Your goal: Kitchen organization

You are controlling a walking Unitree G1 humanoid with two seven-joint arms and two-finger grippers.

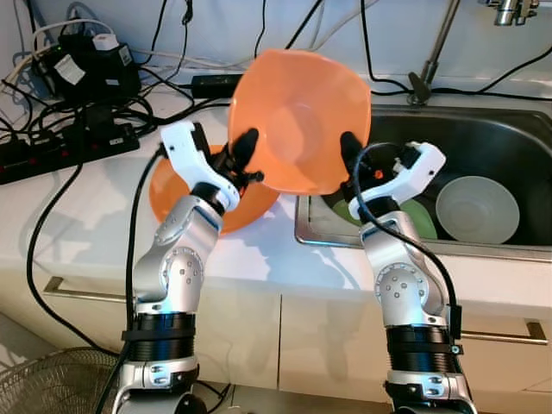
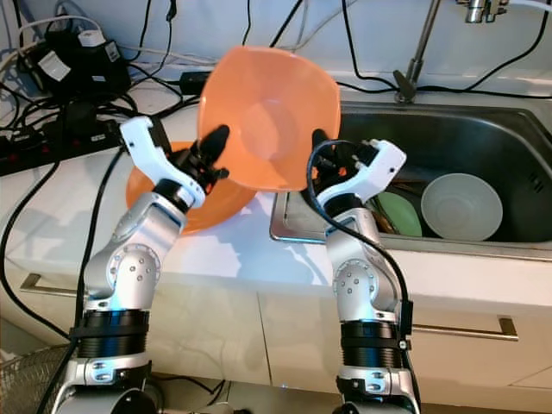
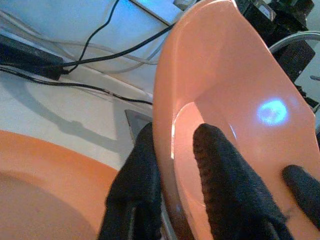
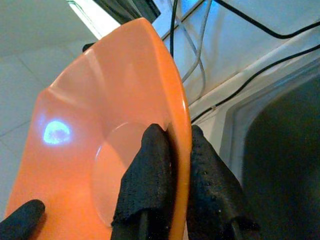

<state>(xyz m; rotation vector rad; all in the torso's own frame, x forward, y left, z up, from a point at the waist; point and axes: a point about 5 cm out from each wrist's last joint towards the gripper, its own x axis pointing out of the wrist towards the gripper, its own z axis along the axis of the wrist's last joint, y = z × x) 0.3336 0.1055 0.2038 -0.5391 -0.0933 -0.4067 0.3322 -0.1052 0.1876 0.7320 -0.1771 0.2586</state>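
Note:
An orange bowl (image 1: 302, 116) is held up on edge above the counter, its inside facing me. My left gripper (image 1: 244, 151) is shut on the bowl's left rim, one finger (image 3: 225, 180) inside and one behind. On the right rim my right gripper (image 1: 352, 155) is shut too, its fingers (image 4: 152, 165) pinching the wall. A second orange bowl (image 1: 177, 203) lies flat on the white counter under my left wrist.
A steel sink (image 1: 483, 129) lies to the right, holding a pale green bowl (image 1: 477, 209) and a green plate (image 1: 420, 217). Black cables, a power strip (image 1: 65, 151) and adapters crowd the counter's back left. A tap pipe (image 1: 435, 47) rises behind the sink.

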